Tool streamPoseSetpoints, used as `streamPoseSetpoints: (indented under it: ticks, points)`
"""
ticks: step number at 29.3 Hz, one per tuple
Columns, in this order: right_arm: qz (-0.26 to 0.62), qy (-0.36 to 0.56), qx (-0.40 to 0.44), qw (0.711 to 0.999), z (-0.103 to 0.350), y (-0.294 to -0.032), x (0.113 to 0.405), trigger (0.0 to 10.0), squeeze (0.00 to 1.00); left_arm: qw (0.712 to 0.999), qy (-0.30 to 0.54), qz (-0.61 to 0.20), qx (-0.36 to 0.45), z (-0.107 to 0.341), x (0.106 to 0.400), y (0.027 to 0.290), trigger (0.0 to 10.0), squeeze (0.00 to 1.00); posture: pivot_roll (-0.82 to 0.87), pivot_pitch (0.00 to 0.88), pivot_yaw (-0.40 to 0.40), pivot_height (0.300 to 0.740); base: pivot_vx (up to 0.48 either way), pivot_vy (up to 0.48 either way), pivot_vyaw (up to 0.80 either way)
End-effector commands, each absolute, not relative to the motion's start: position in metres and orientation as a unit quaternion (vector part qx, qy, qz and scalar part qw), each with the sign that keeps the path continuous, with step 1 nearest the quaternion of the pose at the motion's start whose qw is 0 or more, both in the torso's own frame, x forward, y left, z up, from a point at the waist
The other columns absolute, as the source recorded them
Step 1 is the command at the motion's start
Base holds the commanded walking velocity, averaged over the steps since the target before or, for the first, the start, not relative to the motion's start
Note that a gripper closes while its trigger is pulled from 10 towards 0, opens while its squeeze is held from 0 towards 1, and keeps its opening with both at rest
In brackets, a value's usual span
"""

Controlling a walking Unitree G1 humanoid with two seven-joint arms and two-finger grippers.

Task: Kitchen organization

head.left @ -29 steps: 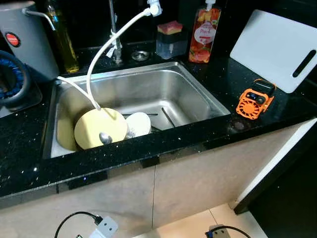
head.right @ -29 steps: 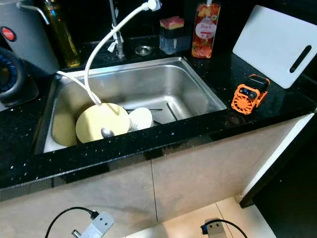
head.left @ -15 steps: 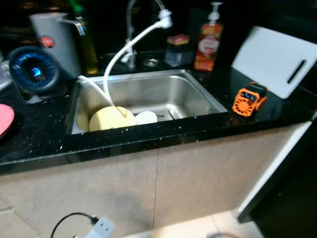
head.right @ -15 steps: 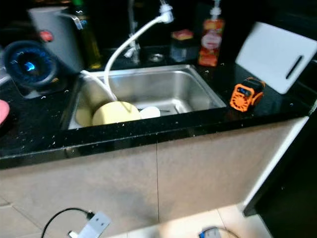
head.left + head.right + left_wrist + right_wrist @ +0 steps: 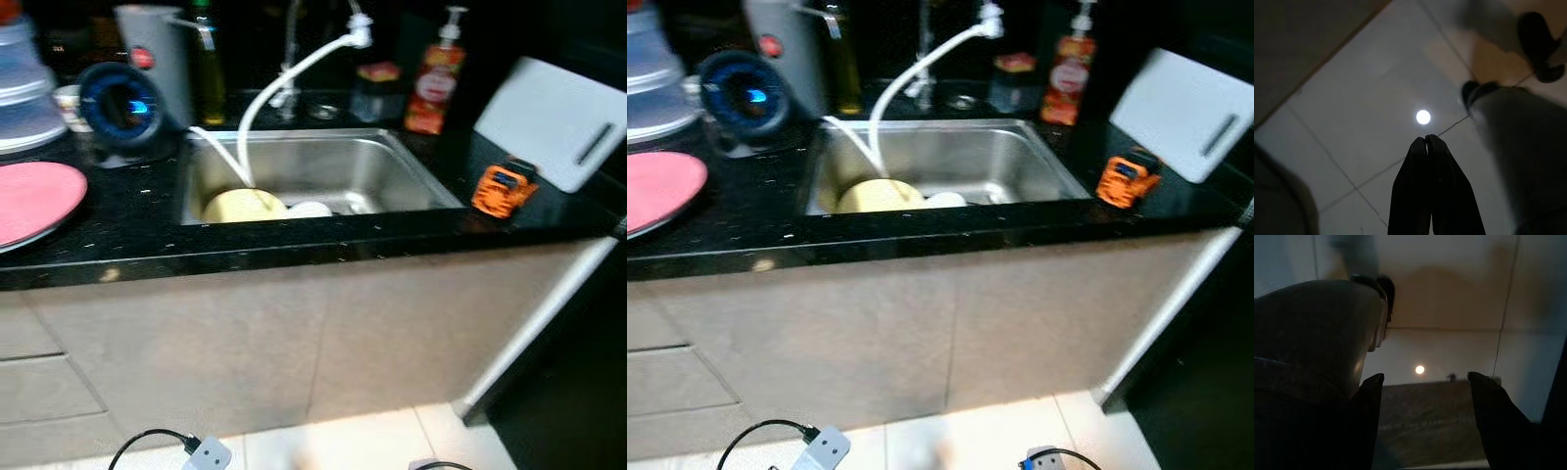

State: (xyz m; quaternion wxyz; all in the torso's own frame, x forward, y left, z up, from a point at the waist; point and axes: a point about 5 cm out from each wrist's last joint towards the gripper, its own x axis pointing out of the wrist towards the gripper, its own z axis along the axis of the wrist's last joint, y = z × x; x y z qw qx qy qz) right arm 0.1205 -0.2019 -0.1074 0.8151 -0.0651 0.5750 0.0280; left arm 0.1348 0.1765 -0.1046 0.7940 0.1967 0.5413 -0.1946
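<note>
A black speckled stone bench (image 5: 118, 220) carries a stainless steel sink (image 5: 392, 166) holding a pale yellow round plate (image 5: 243, 206). Both arms hang well below it over the pale tiled floor (image 5: 1366, 88): the left pincer (image 5: 1426, 139) pressed together, the right pincer (image 5: 1425, 382) spread.

Brushed steel sink (image 5: 392, 171), glossy speckled countertop (image 5: 127, 230)
</note>
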Motion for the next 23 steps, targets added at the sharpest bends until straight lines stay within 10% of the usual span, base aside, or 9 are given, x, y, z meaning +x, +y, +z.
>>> streamPoseSetpoints:
  ticks: [1,23]
  points:
    - [0.037,0.568,-0.064,0.82,-0.106,-0.197,0.127,10.0,0.0,0.755,0.601,-0.192,0.181,-0.116,0.097,0.179,10.0,0.0,0.04,0.005,-0.03,0.74,0.0,0.0,0.71]
    - [0.086,0.546,-0.066,0.831,-0.097,-0.21,0.145,10.0,0.0,0.774,0.595,-0.149,0.157,-0.117,0.094,0.178,10.0,0.0,0.07,0.0,-0.047,0.74,0.0,0.0,0.71]
